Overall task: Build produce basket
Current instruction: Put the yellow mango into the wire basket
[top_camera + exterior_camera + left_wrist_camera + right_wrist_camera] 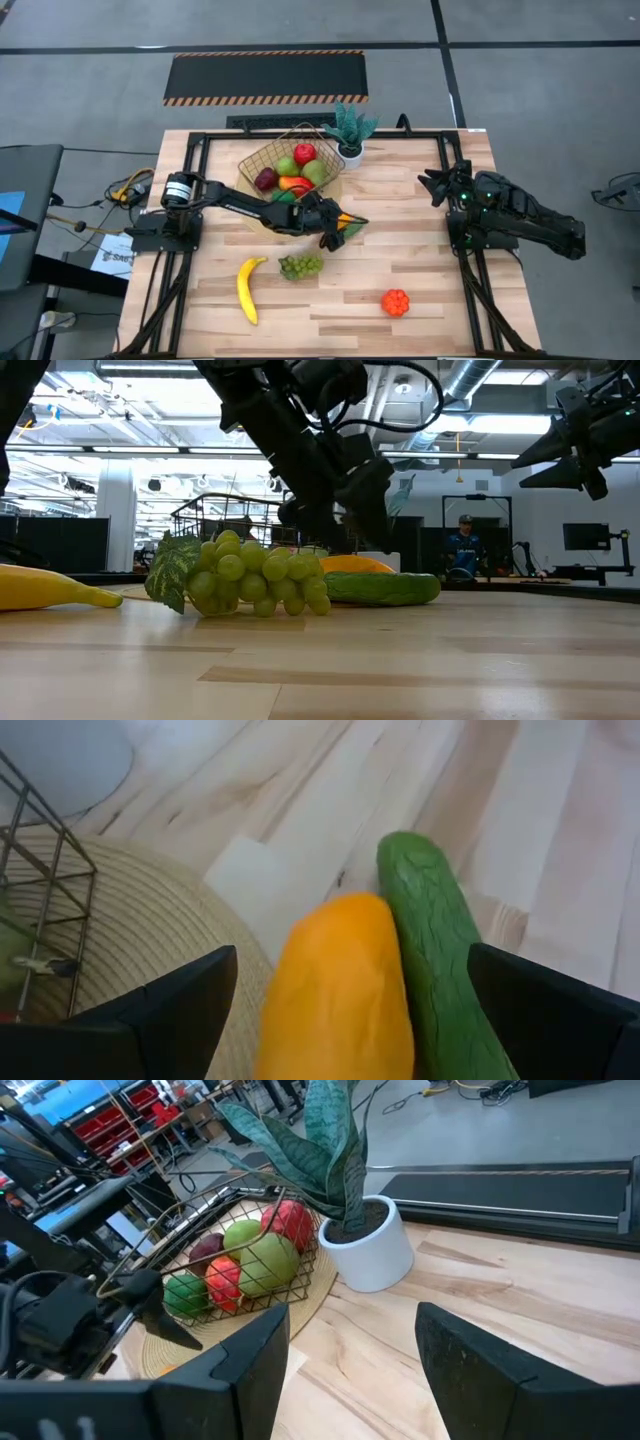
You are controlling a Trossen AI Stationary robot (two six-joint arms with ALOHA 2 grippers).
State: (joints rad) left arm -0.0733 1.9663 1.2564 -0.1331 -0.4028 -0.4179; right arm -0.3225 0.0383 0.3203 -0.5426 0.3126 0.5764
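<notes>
Mango (340,990) and cucumber (440,960) between left pincer (350,1010) fingers

Both arms are dark, matte black, built of boxy jointed links with thin black cables looped alongside. The left arm (215,195) carries a silver cylinder near its base. Each hand ends in two flat, wedge-shaped black fingers (250,1355).

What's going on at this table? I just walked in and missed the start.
A two-armed robot is filling the wire basket, which already holds several fruits. The left tool hangs open over the mango and cucumber lying side by side next to the basket. The banana, grapes and an orange piece wait on the table. The right tool waits open to the side.
</notes>
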